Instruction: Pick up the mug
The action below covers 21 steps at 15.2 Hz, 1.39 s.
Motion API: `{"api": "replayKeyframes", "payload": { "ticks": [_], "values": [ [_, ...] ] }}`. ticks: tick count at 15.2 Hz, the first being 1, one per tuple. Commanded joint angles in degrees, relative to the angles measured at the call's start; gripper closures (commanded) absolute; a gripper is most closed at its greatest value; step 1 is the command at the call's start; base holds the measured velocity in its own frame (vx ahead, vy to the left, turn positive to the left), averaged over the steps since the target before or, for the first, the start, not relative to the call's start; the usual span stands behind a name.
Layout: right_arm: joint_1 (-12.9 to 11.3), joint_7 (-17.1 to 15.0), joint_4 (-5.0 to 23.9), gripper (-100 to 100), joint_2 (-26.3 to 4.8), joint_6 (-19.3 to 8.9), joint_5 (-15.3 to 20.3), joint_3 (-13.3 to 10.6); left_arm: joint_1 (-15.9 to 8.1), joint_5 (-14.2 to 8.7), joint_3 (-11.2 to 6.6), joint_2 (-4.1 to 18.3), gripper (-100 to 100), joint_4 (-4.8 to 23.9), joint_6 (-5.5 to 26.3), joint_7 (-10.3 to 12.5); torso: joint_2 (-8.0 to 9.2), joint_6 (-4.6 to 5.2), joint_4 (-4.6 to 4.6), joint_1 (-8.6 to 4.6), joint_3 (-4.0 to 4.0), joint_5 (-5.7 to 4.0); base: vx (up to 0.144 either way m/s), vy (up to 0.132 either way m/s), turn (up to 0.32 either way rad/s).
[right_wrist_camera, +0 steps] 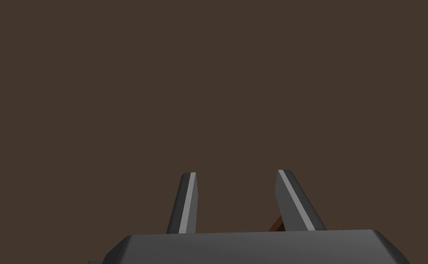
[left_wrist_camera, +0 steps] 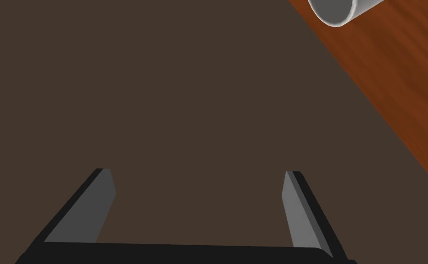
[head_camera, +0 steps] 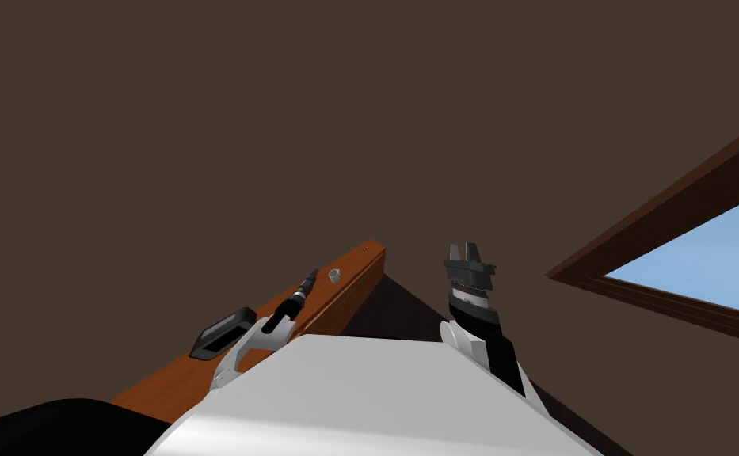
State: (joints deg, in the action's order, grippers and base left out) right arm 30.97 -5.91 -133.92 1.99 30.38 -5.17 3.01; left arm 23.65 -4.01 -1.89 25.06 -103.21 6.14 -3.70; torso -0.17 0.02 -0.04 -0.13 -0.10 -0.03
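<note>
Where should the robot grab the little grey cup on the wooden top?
Probably by its round wall, just under the rim. The mug seems to stand upright on the wooden top, mouth open, and I cannot make out a handle. The open left gripper is nearest, so come in level from that side, one finger on each side of the wall.

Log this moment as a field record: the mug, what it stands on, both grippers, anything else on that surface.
mug: light grey, on the wooden top, untouched
left gripper: fingers open, short of the mug, which sits off to one side of them
right gripper: fingers apart, holding nothing, raised, away from the wooden top
other item: black tray-like thing on the same top, nearer me than the mug
</note>
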Motion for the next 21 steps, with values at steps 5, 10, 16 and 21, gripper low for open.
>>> {"api": "replayKeyframes", "payload": {
  "ticks": [5, 10, 16, 21],
  "values": [
    [0.0, 0.0, 0.0, 0, 0.0, 0.0, 0.0, 0.0, -1.7, -3.63, 0.38, 2.79, -100, 5.31, 6.9, -3.05, -0.01, 0.02, 0.0, 0.02, 0.0, 0.01, 0.054, -0.026, -0.156],
    [0.0, 0.0, 0.0, 0, 0.0, 0.0, 0.0, 0.0, -2.59, -6.86, 0.75, 4.93, -100, 9.18, 12.16, -5.91, -0.04, 0.01, -0.01, 0.07, -0.02, 0.02, 0.066, -0.015, -0.151],
    [0.0, 0.0, 0.0, 0, 0.0, 0.0, 0.0, 0.0, -3.75, -12.01, 1.32, 8.04, -100, 14.45, 18.83, -10.52, -0.01, -0.02, -0.01, 0.07, -0.01, 0.01, 0.069, -0.005, -0.148],
    [0.0, 0.0, 0.0, 0, 0.0, 0.0, 0.0, 0.01, -4.42, -15.51, 1.71, 9.97, -100, 17.5, 24.41, -13.69, -0.01, -0.02, 0.0, 0.11, -0.01, 0.02, 0.064, 0.005, -0.121]
  ]
}}
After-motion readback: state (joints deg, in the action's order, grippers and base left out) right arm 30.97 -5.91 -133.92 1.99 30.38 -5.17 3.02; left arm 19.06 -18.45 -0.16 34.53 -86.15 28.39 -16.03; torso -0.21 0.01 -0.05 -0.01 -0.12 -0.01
